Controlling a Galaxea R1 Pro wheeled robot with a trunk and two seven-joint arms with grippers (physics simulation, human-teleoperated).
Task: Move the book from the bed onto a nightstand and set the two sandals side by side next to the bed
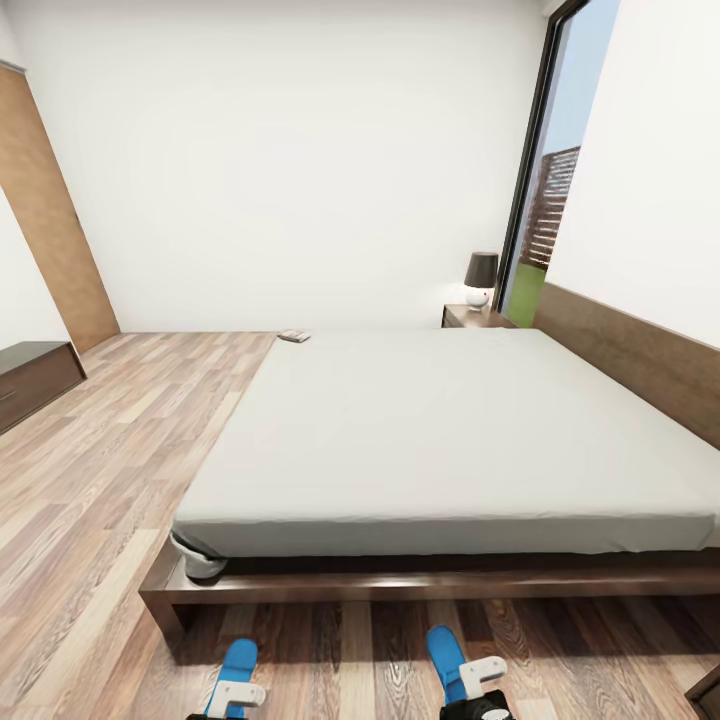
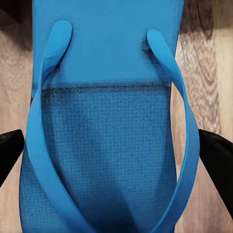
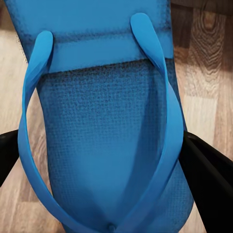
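Head view, left to right: 2 flat bright blue flip-flop sandals (image 1: 238, 668) hang over the wood-plank floor (image 1: 90, 480) beside the bed (image 1: 440, 440), one clamped across its sole in each gripper, left (image 1: 236, 694) and right (image 1: 482, 676). Light, floppy foam: hold mid-sole. The small book (image 1: 294, 336) lies on the bed's far corner.

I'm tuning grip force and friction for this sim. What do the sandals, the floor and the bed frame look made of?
Sandals: likely soft foam or rubber, matte blue with a fine dimpled footbed. Floor: wood planks, visible grain, light satin sheen. Bed frame: dark brown wood, smooth, with a faint glossy highlight along the front rail.
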